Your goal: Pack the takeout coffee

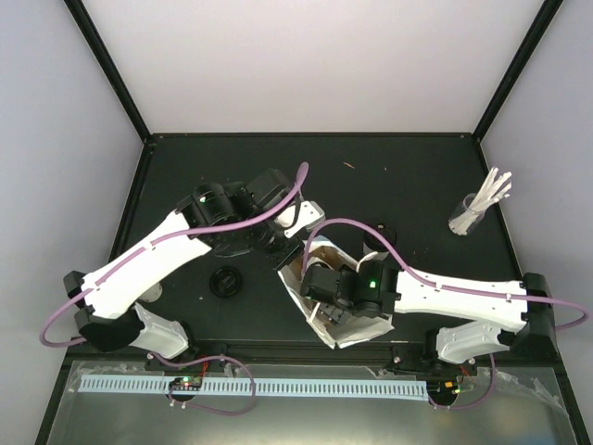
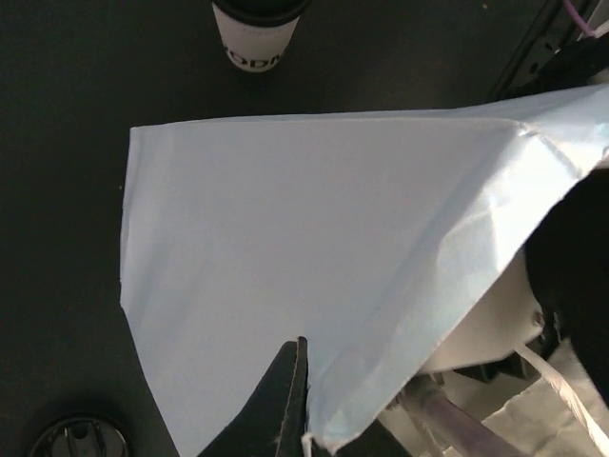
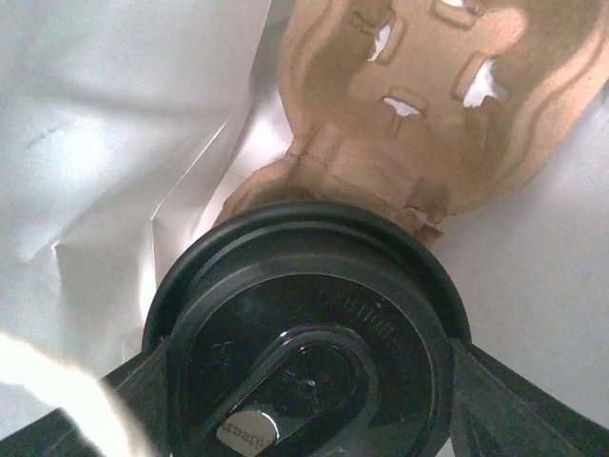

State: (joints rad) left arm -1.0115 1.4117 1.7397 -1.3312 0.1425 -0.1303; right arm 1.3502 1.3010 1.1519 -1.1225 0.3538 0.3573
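The loading step is in hand. The right gripper (image 3: 306,381) is down inside the light-blue bag (image 2: 314,238), its jaws spread wide around a black lid (image 3: 304,286) and gripping it on both sides — the cup beneath the lid is hidden. The brown carrier (image 3: 428,105) lies in the bag just beyond the lid, at 12 to 1 o'clock from it in the right wrist view, and seems to lean against the bag wall. The left gripper (image 2: 297,367) is pinched flat on the bag's edge, holding the mouth up.

Next, I judge, the held cup must be steered over a carrier hole and lowered straight — the leaning carrier and the soft bag wall could spoil the seating. Another lidded cup (image 2: 255,38) stands on the tabletop (image 2: 57,190), at 12 o'clock in the left wrist view.
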